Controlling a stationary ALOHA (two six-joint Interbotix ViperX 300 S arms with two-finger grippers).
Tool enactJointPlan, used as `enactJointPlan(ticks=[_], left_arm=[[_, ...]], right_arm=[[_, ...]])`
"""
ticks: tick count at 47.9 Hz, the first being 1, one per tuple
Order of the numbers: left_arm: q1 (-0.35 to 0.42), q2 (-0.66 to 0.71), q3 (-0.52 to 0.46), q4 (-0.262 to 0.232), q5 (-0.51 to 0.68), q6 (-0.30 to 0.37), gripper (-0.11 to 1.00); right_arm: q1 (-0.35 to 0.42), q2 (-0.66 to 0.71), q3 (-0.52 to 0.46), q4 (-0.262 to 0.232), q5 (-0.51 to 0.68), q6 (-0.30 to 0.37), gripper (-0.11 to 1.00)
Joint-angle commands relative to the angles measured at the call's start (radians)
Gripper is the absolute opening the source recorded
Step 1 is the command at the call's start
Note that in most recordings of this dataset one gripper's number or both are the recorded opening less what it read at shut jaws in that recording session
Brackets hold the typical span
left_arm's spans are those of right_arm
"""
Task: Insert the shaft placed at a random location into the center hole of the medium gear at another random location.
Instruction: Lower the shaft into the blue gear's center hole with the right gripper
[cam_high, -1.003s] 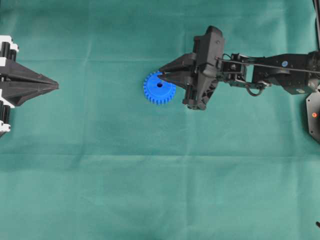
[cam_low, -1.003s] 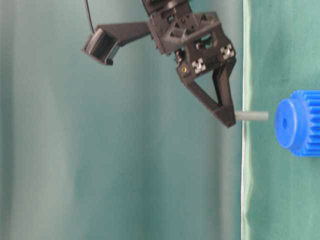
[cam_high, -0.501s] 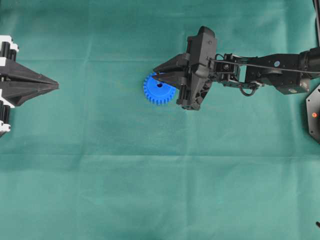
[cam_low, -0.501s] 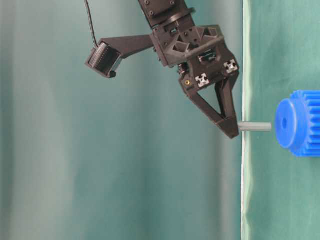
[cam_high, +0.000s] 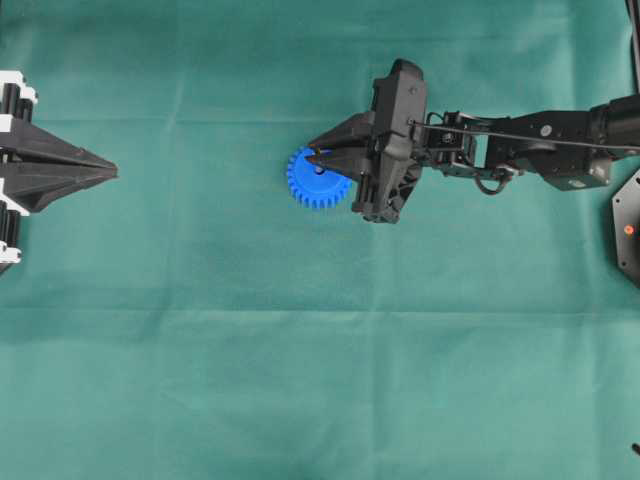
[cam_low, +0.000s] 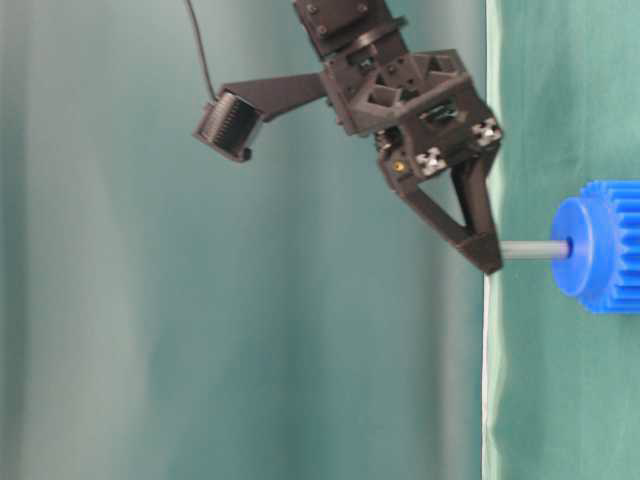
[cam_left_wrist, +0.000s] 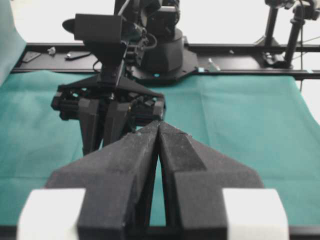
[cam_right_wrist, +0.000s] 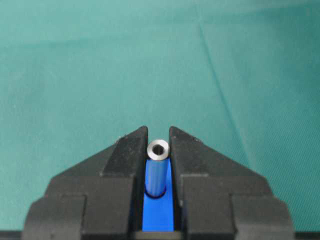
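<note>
Bright blue medium gear (cam_high: 318, 179); silver-grey shaft (cam_low: 534, 250); plain green cloth (cam_high: 300, 350); black right gripper (cam_high: 318, 158).

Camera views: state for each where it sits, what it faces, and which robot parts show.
Overhead: above, facing down; both arms, gear.
Table-level: at cloth height, image turned sideways; right pincer holding shaft at the gear's hub.
Left wrist: behind shut left pincer, facing the right arm.
Right wrist: behind right pincer, looking along the shaft to the gear.
Shared: gear in overhead and table-level.

the right gripper (cam_high: 318, 158) covers part of the medium gear (cam_high: 318, 182) from overhead; the gear's far side is cut off in the table-level view.
</note>
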Motion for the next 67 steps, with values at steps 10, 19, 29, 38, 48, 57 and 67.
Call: enactJointPlan(ticks=[10, 19, 29, 38, 48, 57, 67], left_arm=[[0.000, 0.005, -0.026, 0.003, -0.005, -0.002, 0.00], [0.000, 0.006, -0.026, 0.003, -0.005, -0.002, 0.00], [0.000, 0.006, -0.026, 0.003, -0.005, -0.002, 0.00], [0.000, 0.006, -0.026, 0.003, -0.005, -0.002, 0.00], [0.000, 0.006, -0.026, 0.003, -0.005, 0.000, 0.00], [0.000, 0.006, -0.026, 0.003, -0.005, 0.000, 0.00], [0.000, 0.006, -0.026, 0.003, -0.005, -0.002, 0.00]], right_arm=[[0.003, 0.011, -0.018, 0.003, -0.023, -0.009, 0.14], [0.003, 0.014, -0.015, 0.003, -0.028, -0.009, 0.14], [0.002, 0.044, -0.020, 0.005, -0.041, -0.008, 0.14], [0.003, 0.067, -0.021, 0.005, -0.054, -0.008, 0.14], [0.003, 0.077, -0.017, 0.003, -0.051, -0.008, 0.14], [0.003, 0.077, -0.015, 0.005, -0.051, -0.008, 0.14], [0.003, 0.075, -0.018, 0.003, -0.052, -0.006, 0.14]])
